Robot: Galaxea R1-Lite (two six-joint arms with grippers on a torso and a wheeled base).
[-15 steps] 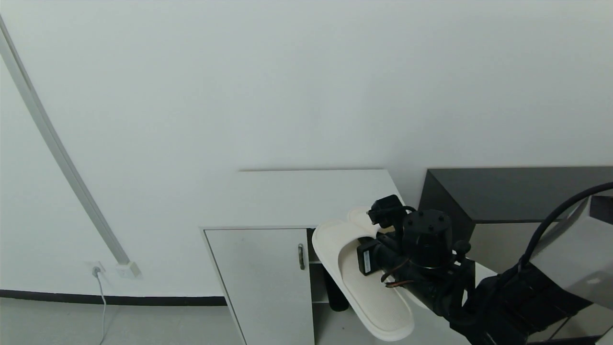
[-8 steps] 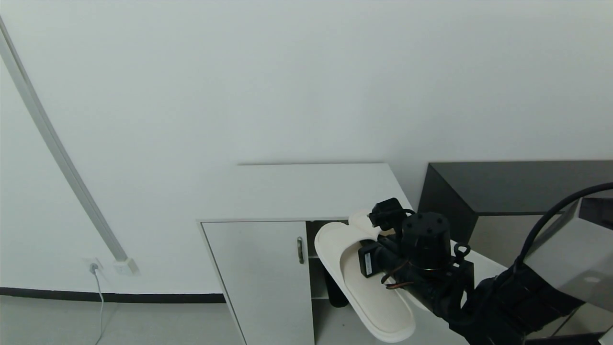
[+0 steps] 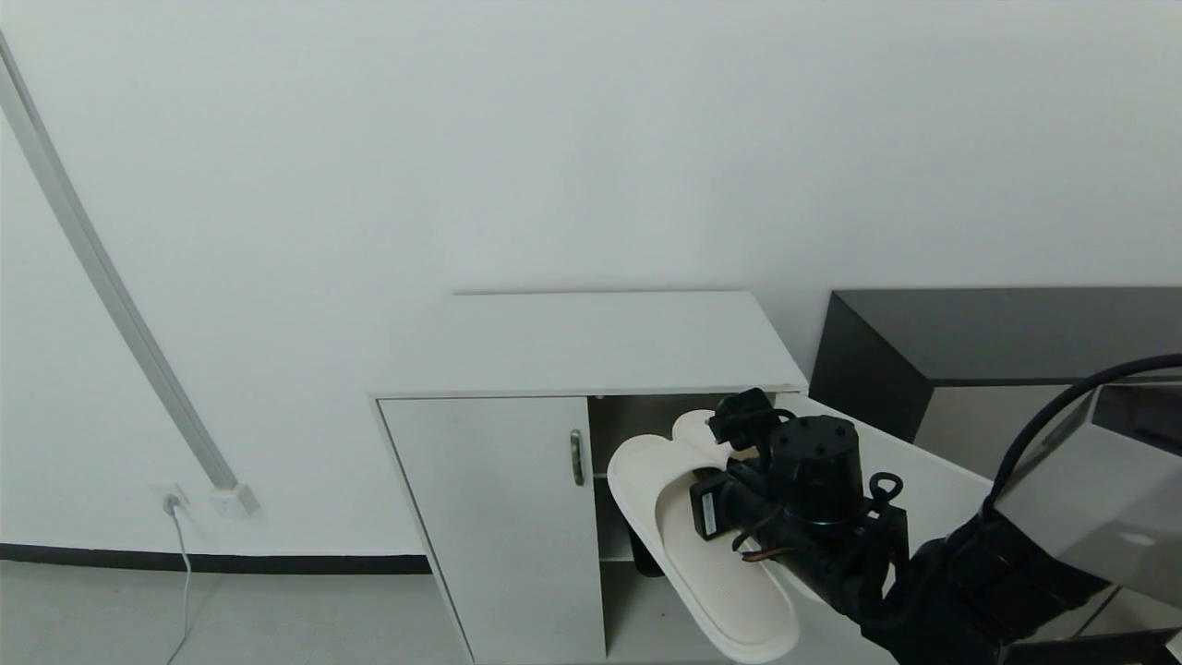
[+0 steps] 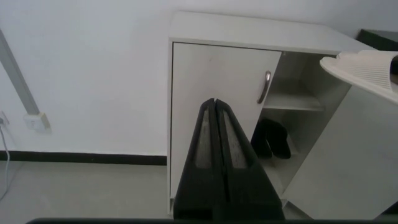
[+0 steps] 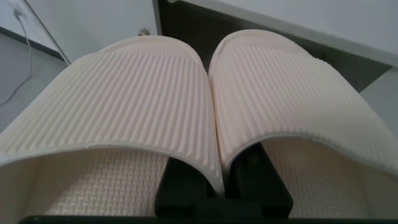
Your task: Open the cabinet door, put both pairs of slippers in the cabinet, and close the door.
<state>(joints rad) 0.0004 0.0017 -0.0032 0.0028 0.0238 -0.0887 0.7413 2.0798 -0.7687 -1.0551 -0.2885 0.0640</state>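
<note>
**Cream slippers held up in front of the open cabinet**

We see a white cabinet [image 3: 600,342] standing against a white wall [image 3: 591,139]. Its left door [image 3: 489,517] is closed and has a small grey handle [image 3: 576,457]. Its right door [image 3: 933,480] is swung wide open, so we can look inside.

The right gripper [image 5: 225,186] is clamped on the pair of cream slippers [image 3: 711,563]. It pinches the two slippers together where their inner sides meet, so they sit side by side and touch. They are up in the air, not on the floor. Their toes point at the cabinet, just in front of the open side and close to the handle. The left wrist view shows one slipper toe right by the open part.

Inside the cabinet there is a shelf [image 4: 292,102]. Under the shelf, on a second, lower shelf, stands a pair of black slippers [image 4: 273,138]. They are well apart from the cream ones.

The left gripper [image 4: 215,109] has its two fingers pressed together with nothing between them. It is off to the side, facing the closed door, and touches nothing.

A dark cabinet [image 3: 997,342] stands just beside the white one. A grey strip [image 3: 111,286] runs down the wall to a socket [image 3: 233,501] near the grey floor [image 3: 231,619].
</note>
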